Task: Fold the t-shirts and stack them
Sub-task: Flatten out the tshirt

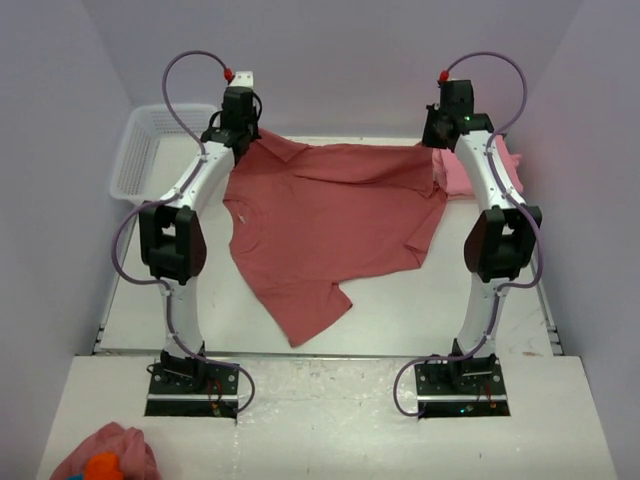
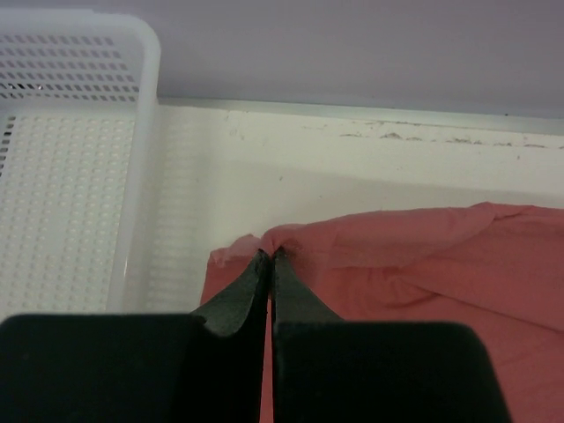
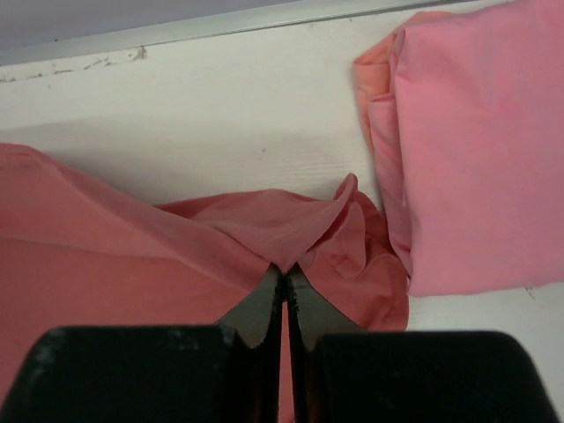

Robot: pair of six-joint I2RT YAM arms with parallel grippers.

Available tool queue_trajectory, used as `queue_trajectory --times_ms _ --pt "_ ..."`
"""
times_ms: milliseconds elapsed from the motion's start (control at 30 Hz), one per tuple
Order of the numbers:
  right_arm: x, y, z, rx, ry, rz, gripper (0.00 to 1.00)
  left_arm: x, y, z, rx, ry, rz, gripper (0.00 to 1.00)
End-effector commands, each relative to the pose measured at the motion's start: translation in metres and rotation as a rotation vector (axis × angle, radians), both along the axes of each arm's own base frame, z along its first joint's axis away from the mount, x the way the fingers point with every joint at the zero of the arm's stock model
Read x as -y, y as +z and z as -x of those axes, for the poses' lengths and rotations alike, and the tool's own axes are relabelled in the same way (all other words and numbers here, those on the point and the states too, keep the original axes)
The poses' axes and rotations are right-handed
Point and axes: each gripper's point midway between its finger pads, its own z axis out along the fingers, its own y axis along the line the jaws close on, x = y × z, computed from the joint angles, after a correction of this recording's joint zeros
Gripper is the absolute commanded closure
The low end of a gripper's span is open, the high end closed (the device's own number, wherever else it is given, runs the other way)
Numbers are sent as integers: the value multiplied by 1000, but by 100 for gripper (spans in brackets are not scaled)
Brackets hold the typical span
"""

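Top external view shows a rose-red t-shirt spread, rumpled, across the middle of the worktop. The left fingers are clamped on its far edge beside the basket at upper left. The right fingers pinch its far edge near a folded pink t-shirt at upper right. The step looks like flattening before folding. Next, both arms would need to draw the cloth taut evenly.

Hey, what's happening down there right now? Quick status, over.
Left gripper and right gripper both shut, pinching red t-shirt at its far edge. Shirt spread out, not yet folded. Folded pink t-shirt close beside right gripper.
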Motion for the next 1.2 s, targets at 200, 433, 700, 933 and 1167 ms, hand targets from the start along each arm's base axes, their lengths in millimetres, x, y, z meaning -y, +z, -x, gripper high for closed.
queue_trajectory --times_ms 200,433,700,933,1167 --pt "-24 66 6 141 66 20 100 15 136 28 270 -87 156 100" --pt "-72 219 112 383 181 -6 100 18 311 157 527 -238 235 100" --pt "-86 331 278 625 299 -99 100 -28 462 348 874 -296 269 100" --pt "-51 360 353 709 296 -181 100 -41 500 430 1049 -349 326 100" --pt "-58 285 295 526 186 37 100 -25 418 295 705 -212 269 100"
